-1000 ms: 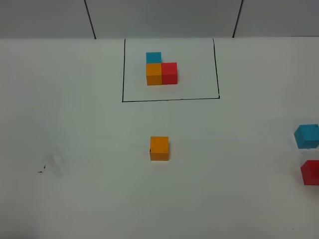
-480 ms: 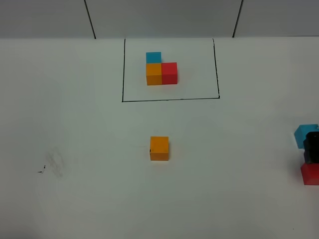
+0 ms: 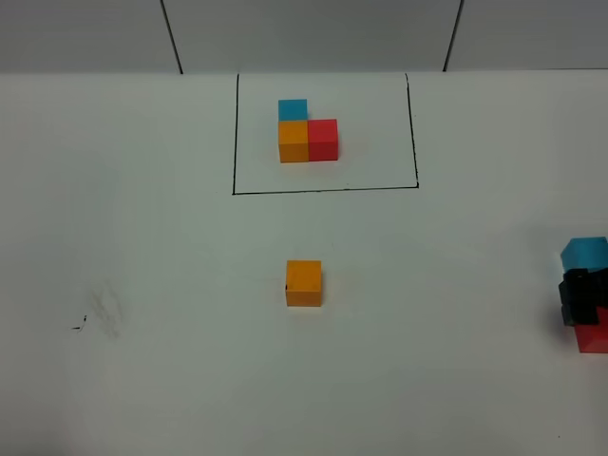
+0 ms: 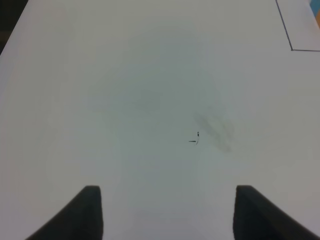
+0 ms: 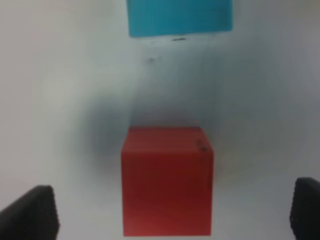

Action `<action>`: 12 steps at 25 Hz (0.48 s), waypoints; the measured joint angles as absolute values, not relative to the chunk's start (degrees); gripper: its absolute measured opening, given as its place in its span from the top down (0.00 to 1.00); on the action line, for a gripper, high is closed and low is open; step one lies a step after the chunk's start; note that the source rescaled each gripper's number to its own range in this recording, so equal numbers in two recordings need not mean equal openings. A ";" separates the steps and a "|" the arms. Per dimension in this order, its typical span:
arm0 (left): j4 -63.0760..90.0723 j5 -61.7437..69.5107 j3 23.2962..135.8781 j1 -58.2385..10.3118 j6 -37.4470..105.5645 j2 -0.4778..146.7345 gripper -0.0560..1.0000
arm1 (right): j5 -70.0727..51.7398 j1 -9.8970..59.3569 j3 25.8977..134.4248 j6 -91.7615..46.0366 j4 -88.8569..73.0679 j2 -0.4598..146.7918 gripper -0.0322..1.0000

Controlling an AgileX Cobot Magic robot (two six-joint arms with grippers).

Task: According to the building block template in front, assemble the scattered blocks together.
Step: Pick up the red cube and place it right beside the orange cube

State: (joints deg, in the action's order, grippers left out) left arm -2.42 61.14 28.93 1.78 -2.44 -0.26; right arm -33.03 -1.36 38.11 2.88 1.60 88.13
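Right jaws stand spread wide and empty, with the red cube lying between their two dark tips and touching neither; the right wrist view shows bare desk on either side of it. The cube has no long axis, since all its sides are equal, and its flat side faces look roughly square to the line along which the jaws would close, so a straight descent and pinch seems to need no twist. The blue cube sits just beyond the red one, apart from it, and from above the right arm's dark tip shows between the two at the right edge of the desk. The orange cube rests alone near the middle of the desk, well apart from that pair and in front of the template, which sits inside its black frame. Left jaws are parted too, holding nothing, over bare desk on the left with no cube between them. The right arm is plainly the nearer one to the red and blue cubes, and red looks to be the piece lined up for pickup.
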 joint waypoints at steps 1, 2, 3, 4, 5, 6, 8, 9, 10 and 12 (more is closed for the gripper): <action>-2.42 61.14 28.93 1.78 -2.44 -0.26 0.74 | -32.51 -1.36 38.11 2.88 1.60 88.78 0.13; -2.42 61.14 28.93 1.78 -2.44 -0.26 0.74 | -32.11 -1.36 38.07 2.88 1.60 89.26 0.14; -2.42 61.14 28.93 1.78 -2.44 -0.26 0.74 | -31.71 -1.36 38.07 2.88 1.60 89.76 0.14; -2.42 61.14 28.93 1.78 -2.44 -0.26 0.74 | -31.46 -1.36 38.01 2.88 1.60 90.22 0.14; -2.42 61.14 28.93 1.78 -2.44 -0.26 0.74 | -31.25 -1.36 38.01 2.88 1.60 90.67 0.14; -2.42 61.14 28.93 1.78 -2.44 -0.26 0.74 | -31.13 -1.36 38.01 2.88 1.60 91.01 0.15; -2.42 61.14 28.93 1.78 -2.44 -0.26 0.74 | -30.90 -1.36 38.01 2.81 1.60 91.92 0.15; -2.42 61.14 28.93 1.78 -2.44 -0.26 0.74 | -30.81 -1.36 38.01 2.81 1.60 92.34 0.15; -2.42 61.14 28.93 1.78 -2.44 -0.26 0.74 | -30.61 -1.36 38.01 2.81 1.60 92.80 0.15; -2.42 61.14 28.93 1.78 -2.40 -0.26 0.74 | -30.05 -1.36 38.01 2.81 1.60 93.70 0.16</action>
State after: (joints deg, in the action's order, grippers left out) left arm -2.42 61.14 28.93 1.78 -2.40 -0.26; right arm -30.05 -1.36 38.01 2.81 1.60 93.70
